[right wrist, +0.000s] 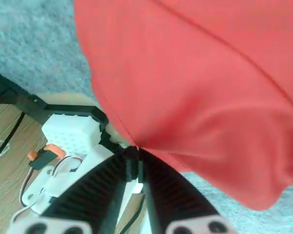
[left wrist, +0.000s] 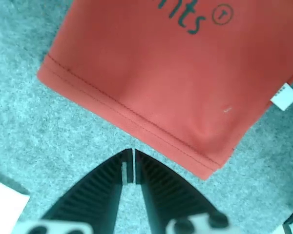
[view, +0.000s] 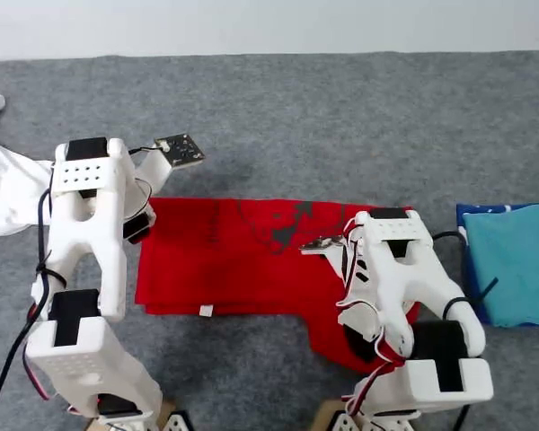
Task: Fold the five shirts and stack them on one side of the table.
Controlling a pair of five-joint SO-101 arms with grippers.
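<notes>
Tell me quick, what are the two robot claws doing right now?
Left gripper: shut, holding nothing, just off the red shirt.
Right gripper: shut on the red shirt's edge.

The table [view: 341,117] was covered in a grey, carpet-like surface. A red shirt [view: 225,260] lay spread across its middle, partly folded, with a small white label [view: 206,311] at its near edge. Well to the left of the red shirt lay a crumpled white shirt [view: 9,193]. To its right lay a dark blue shirt [view: 464,242], with a folded teal shirt [view: 521,260] on top.
</notes>
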